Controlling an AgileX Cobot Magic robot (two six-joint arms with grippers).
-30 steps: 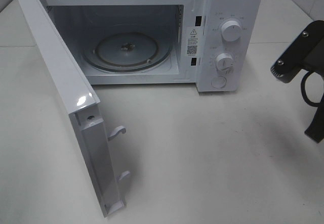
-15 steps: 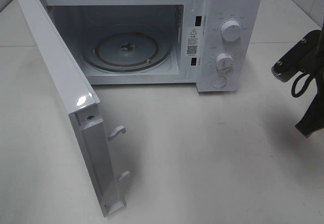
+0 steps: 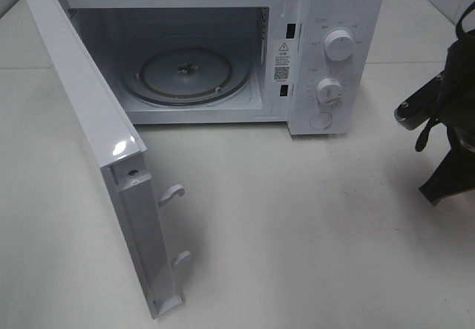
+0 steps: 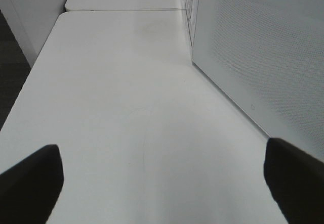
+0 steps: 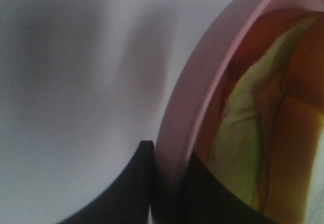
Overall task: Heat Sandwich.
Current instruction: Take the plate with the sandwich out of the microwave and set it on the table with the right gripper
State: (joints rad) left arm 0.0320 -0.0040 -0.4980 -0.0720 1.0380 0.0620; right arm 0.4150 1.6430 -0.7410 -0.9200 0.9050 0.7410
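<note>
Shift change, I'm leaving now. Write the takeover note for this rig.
Left pincer: open, empty, low over the table beside the microwave's side wall.
Right pincer: shut on the pink plate rim; the sandwich lies on that plate.
Done: microwave door swung open, turntable bare, plate gripped.
Left: carry plate onto the turntable, release, close the door, set the knobs.

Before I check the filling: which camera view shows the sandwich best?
The right wrist view: the sandwich fills its side, green filling and orange crust lying on the pink plate, whose rim the right gripper pinches. The exterior high and left wrist views show none of it.
</note>
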